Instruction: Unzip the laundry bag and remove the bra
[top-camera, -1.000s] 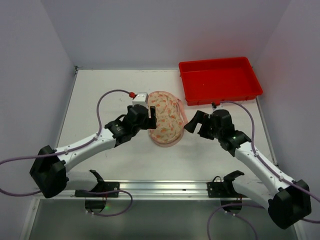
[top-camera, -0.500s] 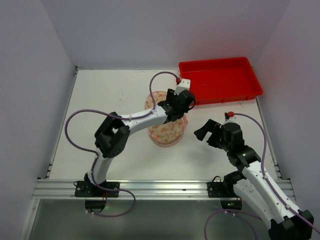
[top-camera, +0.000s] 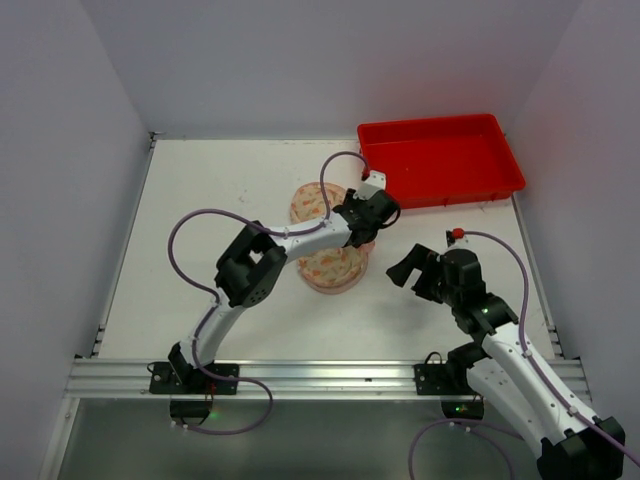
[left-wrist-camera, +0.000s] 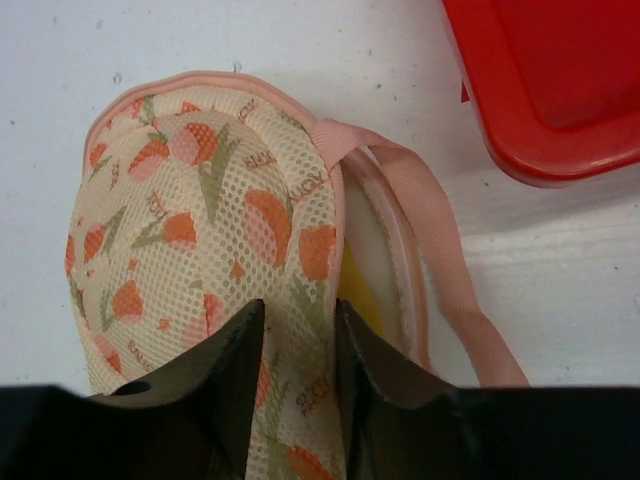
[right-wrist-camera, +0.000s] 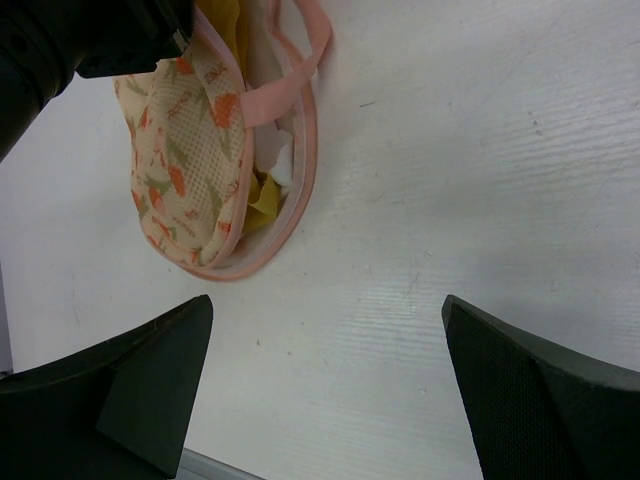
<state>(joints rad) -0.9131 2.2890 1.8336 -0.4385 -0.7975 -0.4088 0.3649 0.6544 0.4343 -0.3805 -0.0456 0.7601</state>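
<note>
The laundry bag (top-camera: 330, 268) lies mid-table, cream mesh with orange floral print and pink edging. Its right edge gapes open, and a yellow piece (left-wrist-camera: 355, 295) shows inside, also seen in the right wrist view (right-wrist-camera: 260, 195). My left gripper (top-camera: 365, 225) reaches across the bag from the left and is closing on the bag's top mesh layer (left-wrist-camera: 190, 220), with fabric between the fingers near the open edge. My right gripper (top-camera: 405, 265) is wide open and empty, hovering over bare table just right of the bag (right-wrist-camera: 185, 170).
The red plastic tray (top-camera: 445, 198) stands at the back right, its corner (left-wrist-camera: 520, 165) close to the bag and the left gripper. A loose pink strap (left-wrist-camera: 430, 230) trails from the bag onto the table. White walls enclose the table on three sides.
My left arm swung from the bag's left side across it to its right edge and is closing on the mesh. My right arm drew back toward the near right.
</note>
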